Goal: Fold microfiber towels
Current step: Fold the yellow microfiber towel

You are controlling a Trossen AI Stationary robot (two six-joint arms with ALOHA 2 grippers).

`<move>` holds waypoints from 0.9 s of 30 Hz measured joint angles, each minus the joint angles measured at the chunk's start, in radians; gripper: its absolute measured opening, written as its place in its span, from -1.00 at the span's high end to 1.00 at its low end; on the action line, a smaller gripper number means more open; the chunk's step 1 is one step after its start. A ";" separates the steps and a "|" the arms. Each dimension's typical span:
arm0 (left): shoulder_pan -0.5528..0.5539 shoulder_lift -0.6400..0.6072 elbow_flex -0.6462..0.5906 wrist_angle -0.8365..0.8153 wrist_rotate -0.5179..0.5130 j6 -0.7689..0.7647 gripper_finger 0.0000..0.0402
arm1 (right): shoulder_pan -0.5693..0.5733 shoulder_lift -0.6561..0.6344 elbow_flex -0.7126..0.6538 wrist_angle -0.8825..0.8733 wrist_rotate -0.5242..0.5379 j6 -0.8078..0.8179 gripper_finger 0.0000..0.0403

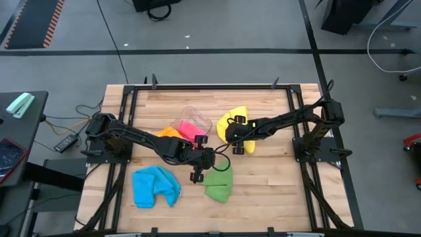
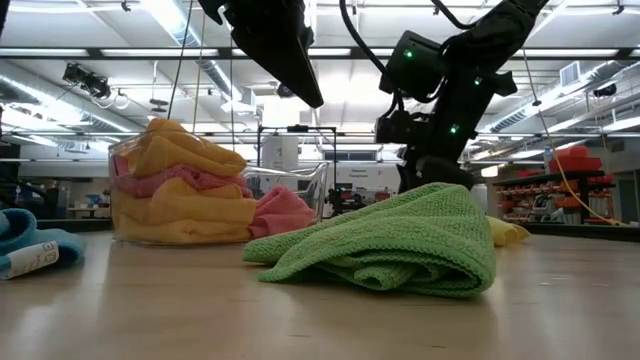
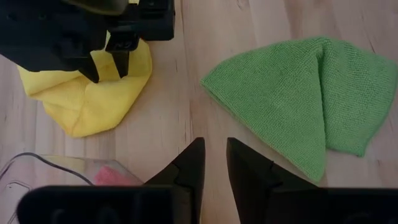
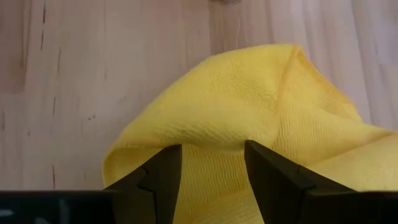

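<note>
Green towel (image 1: pixel 218 185) lying loosely folded on the bare wood near the middle of the tabletop (image 1: pixel 276 197), touched by nothing. Yellow towel (image 4: pixel 249 118) bunched up farther back and toward the right, with a raised fold sitting between the fingers of the right pincer (image 4: pixel 212 165); fingers set apart on either side of that fold, at the cloth, not visibly pressing it flat. Blue towel (image 1: pixel 155 185) crumpled on the left part of the tabletop, well apart from the green one. More towels in orange (image 2: pixel 185 150), pink (image 2: pixel 280 212) and yellow heaped in and against a clear plastic tub (image 2: pixel 300 180) toward the back, just left of the yellow towel on the wood. Left pincer (image 3: pixel 214 163) hanging above bare wood between the green towel and the tub, fingers narrowly apart with a slim gap, holding nothing. Right arm reaching in from the right edge, left arm from the left edge, both meeting near the centre. Beyond the tabletop, grey floor with cables and a large workshop room with ceiling lights.
</note>
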 joint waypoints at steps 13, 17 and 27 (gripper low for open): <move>0.000 0.000 0.000 0.000 0.000 0.000 0.62 | -0.031 0.000 0.000 0.088 0.000 -0.098 0.28; 0.000 0.001 0.000 0.000 0.000 0.000 0.63 | -0.033 0.000 0.000 0.087 -0.011 -0.124 0.59; 0.000 0.002 0.000 0.000 0.000 0.000 0.61 | -0.032 0.000 0.000 0.087 -0.045 -0.200 0.97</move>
